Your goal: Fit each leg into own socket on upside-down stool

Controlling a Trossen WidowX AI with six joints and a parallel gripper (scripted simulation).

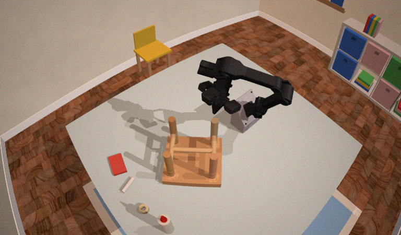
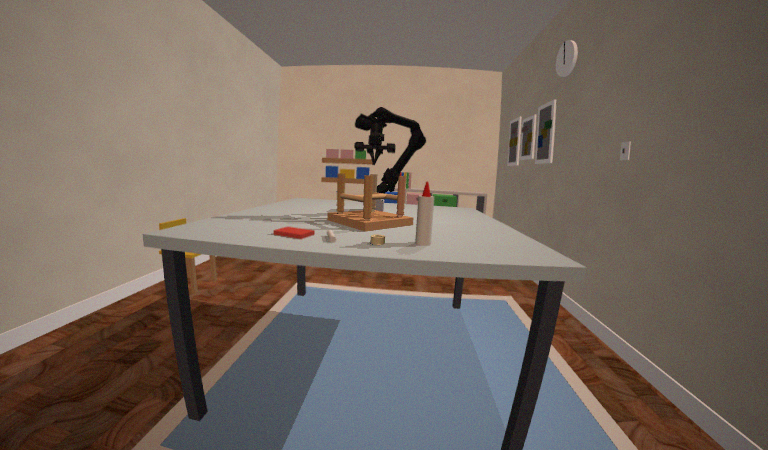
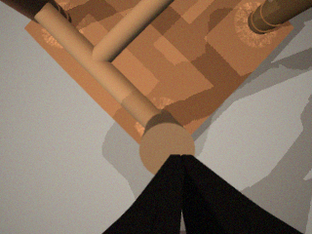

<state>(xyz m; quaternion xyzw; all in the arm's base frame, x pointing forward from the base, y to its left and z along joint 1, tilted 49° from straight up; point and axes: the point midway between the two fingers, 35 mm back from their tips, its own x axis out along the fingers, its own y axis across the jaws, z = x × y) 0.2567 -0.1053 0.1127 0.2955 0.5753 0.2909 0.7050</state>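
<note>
Four legs (image 1: pixel 214 128) upright in seat (image 1: pixel 192 177) | claw (image 1: pixel 217 108) closed, above

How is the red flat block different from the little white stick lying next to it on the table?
The red block is a flat rectangle, while the white stick is a thin round rod. The red block looks wider and bigger than the white stick. The red block lies farther from the table's edge; the white stick lies nearer the tape ring. Both lie flat and loose on the table, apart from the stool.
</note>
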